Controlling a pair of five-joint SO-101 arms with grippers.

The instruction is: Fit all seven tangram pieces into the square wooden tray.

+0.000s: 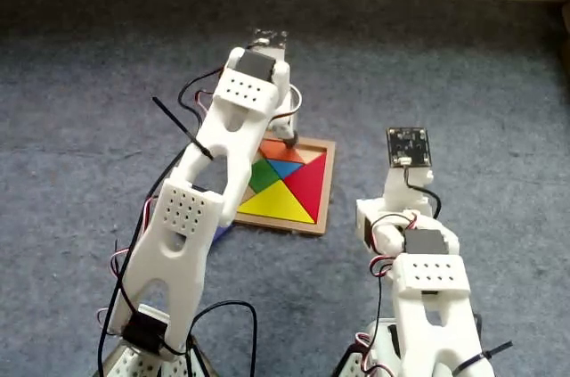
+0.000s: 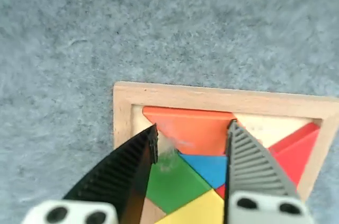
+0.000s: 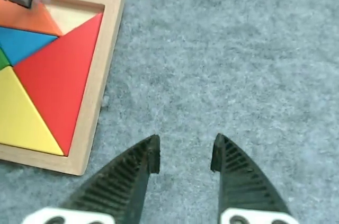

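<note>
The square wooden tray lies on the grey carpet with red, yellow, green, blue and orange pieces in it. My left gripper is open over the tray's far corner, its fingertips either side of the orange piece. Beside that piece a bare patch of tray floor shows. The right gripper stands open over bare carpet, just off the tray rim near the red piece.
A bluish-purple sliver peeks out under the left arm at the tray's near left corner. Carpet stretches free to the right of the tray and beyond it. The right arm's base stands at the near right.
</note>
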